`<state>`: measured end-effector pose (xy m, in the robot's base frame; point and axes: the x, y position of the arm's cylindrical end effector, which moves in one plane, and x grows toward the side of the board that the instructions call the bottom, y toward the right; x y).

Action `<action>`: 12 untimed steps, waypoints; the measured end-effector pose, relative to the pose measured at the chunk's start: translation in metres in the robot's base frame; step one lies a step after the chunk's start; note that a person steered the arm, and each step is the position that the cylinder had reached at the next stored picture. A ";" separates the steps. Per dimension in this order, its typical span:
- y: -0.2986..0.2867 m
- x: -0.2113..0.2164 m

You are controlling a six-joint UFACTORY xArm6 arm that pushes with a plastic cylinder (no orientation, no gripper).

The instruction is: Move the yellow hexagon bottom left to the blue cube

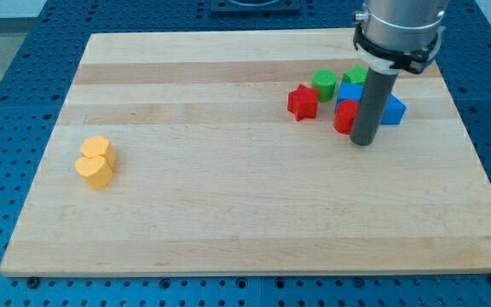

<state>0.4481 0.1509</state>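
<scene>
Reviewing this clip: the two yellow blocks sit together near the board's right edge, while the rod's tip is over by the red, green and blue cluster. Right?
Not quite. The camera view shows the two yellow blocks together near the board's left edge, not the right. The rest holds: my tip is over by the red, green and blue cluster at the view's upper right.

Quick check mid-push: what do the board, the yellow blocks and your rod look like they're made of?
Board: pale wood, matte, with visible grain and plank bands. The two yellow blocks: probably painted wood or plastic, uniform matte colour; I cannot tell which. My tip, beside the red block: dark smooth rod, likely plastic or coated metal.
</scene>
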 end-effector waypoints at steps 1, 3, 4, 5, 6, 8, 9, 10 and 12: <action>0.025 0.000; 0.061 -0.038; 0.061 -0.047; 0.033 0.047; -0.075 0.099; -0.320 0.107; -0.383 0.062; -0.381 0.027; -0.400 -0.022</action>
<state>0.4263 -0.2492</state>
